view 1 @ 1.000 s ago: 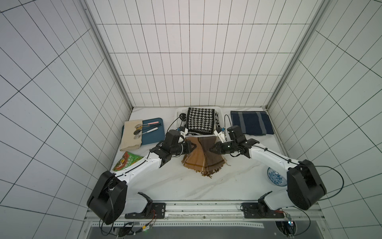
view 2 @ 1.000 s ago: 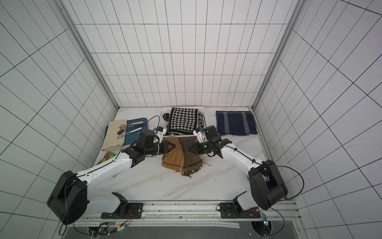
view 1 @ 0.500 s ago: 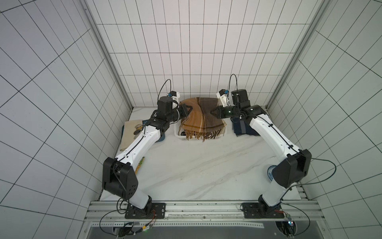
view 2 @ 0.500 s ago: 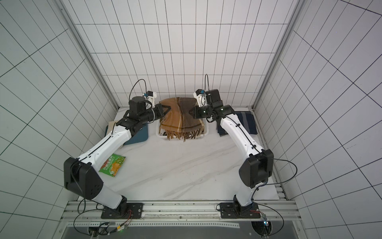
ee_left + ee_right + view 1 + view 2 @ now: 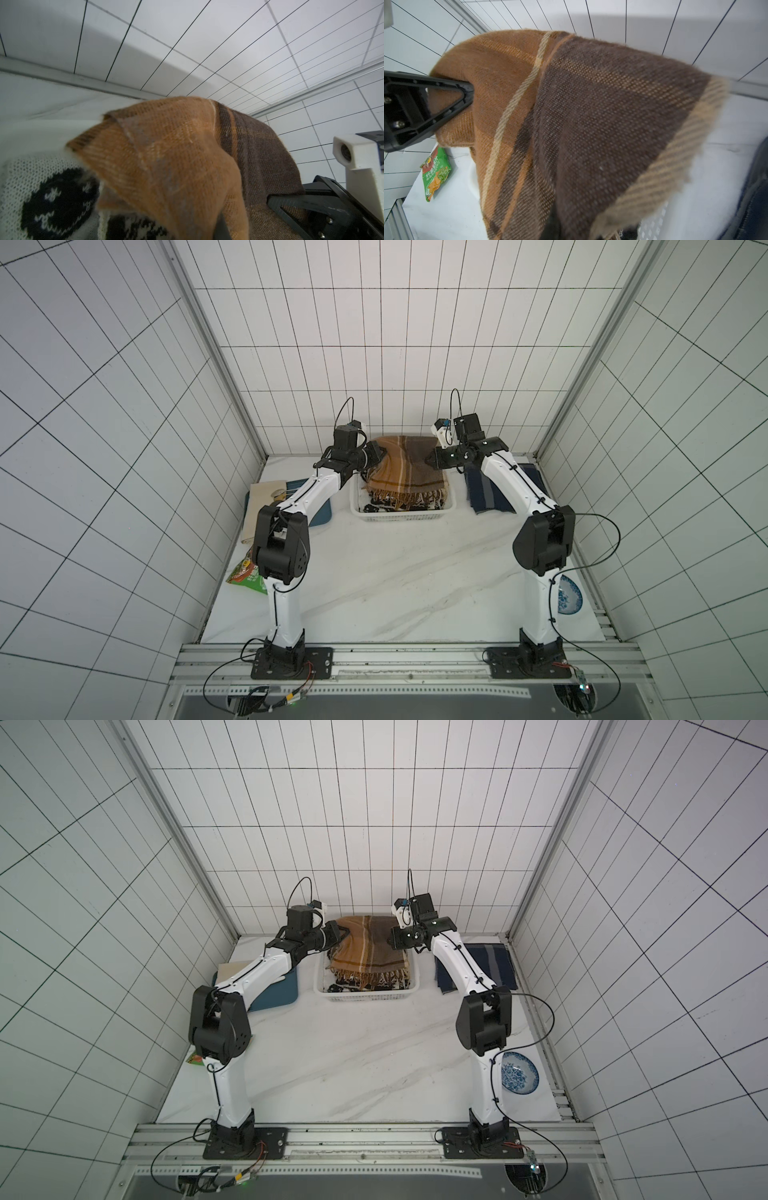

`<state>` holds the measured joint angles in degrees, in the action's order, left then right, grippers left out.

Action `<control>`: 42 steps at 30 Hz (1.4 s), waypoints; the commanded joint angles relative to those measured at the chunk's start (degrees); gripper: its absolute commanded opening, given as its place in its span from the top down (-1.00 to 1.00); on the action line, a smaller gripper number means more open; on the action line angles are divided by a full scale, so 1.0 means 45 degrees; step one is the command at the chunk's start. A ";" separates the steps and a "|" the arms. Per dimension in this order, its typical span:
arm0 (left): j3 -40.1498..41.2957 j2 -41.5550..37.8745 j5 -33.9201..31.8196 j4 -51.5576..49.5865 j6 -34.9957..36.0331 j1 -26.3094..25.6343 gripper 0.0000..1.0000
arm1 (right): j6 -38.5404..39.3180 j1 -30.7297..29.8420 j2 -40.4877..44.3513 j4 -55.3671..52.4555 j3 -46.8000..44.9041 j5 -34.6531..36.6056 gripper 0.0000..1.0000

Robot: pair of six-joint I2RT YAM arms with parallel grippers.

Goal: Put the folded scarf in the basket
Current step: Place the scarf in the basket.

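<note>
The left fingers point(image 5: 379, 456) and right fingers point(image 5: 433, 459) are each pinching one side of the scarf point(image 5: 405, 468), holding it spread above the basket point(image 5: 403, 517). The tan-and-brown plaid cloth is drooping, with its fringe dangling into the basket.

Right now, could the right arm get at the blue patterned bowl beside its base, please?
Probably not yet: the right gripper is shut on the brown scarf over the basket, shared with the left gripper. The bowl lies close beside the arm's base, an awkward fold-back.
</note>
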<state>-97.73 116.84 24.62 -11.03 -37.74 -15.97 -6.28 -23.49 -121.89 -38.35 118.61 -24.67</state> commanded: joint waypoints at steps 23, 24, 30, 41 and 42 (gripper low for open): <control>0.1792 -0.0520 -0.1061 -0.1171 0.0818 0.0504 0.06 | 0.0009 0.0279 0.0448 0.1531 -0.3608 0.1409 0.06; 0.1931 -0.0683 -0.1108 -0.1142 0.0789 0.0498 0.02 | -0.0024 0.0241 0.0817 0.1711 -0.3974 0.1820 0.06; 0.2926 -0.2094 -0.1223 -0.0824 0.0691 0.0456 -0.13 | 0.0028 0.0214 0.3044 0.2963 -0.6427 0.3739 -0.01; 0.7315 -0.6372 -0.3300 0.0187 0.0389 -0.1190 -0.15 | 0.0356 0.1623 0.3831 0.3916 -0.7977 0.4712 -0.08; 0.7915 -0.6972 -0.3589 0.0194 0.0494 -0.1557 -0.15 | 0.0114 0.1995 0.3733 0.4016 -0.8005 0.4567 -0.09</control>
<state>-66.76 90.00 13.06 -11.64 -36.23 -19.75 -5.56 -18.61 -104.16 -22.37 83.77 -4.91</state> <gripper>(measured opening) 0.576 0.543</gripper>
